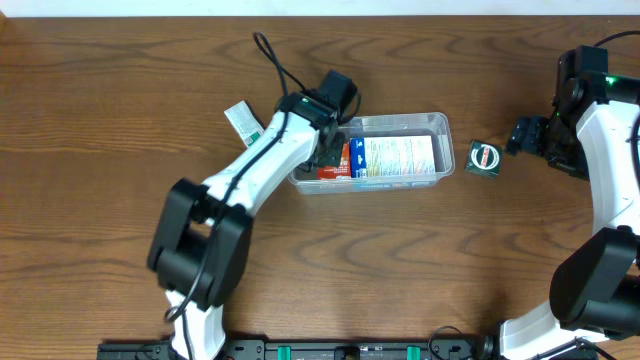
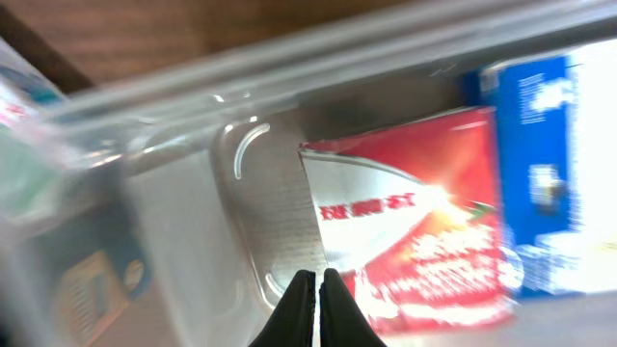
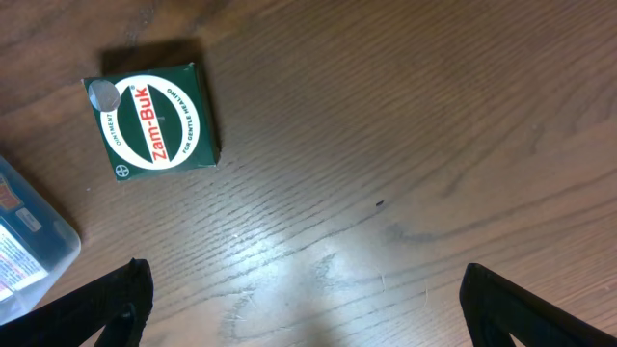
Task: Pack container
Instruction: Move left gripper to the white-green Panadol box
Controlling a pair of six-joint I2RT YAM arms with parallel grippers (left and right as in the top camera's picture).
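The container (image 1: 446, 140) sits mid-table, holding a red box (image 2: 415, 222) and a blue-and-white box (image 2: 540, 173). I judge it light, thin-walled and slick, best gripped at the rim. My left gripper (image 2: 316, 289) is pinched shut, empty, inside its left end. My right gripper (image 3: 304, 280) gapes wide over bare table near the Zam-Buk box (image 3: 159, 120).
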